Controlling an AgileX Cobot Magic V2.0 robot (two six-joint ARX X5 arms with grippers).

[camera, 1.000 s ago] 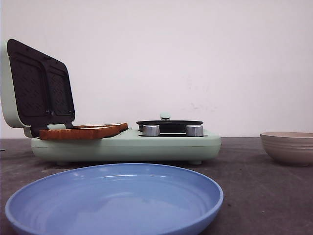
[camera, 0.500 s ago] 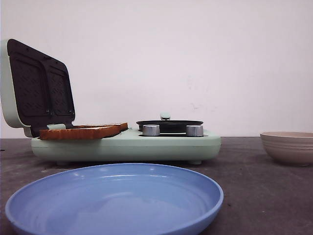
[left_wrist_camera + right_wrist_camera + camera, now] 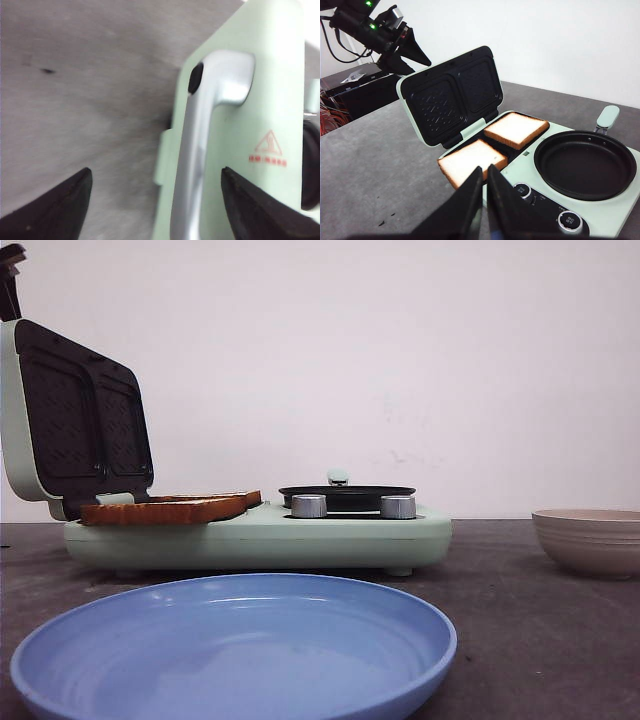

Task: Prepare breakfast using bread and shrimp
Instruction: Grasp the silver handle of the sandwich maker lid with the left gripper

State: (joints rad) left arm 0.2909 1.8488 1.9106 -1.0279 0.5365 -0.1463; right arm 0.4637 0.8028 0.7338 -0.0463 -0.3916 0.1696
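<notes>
Golden-crusted bread (image 3: 492,145) lies in both wells of our sandwich maker (image 3: 540,190). We hold the left gripper (image 3: 155,202) spread behind the raised lid (image 3: 240,125), likely to close it; the right gripper (image 3: 484,200) is pinched together, empty. No shrimp shows.

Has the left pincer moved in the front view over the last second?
Yes. It was out of frame before; now the left pincer shows at the top left corner, just above the sandwich maker's open lid, which has not shifted.
</notes>
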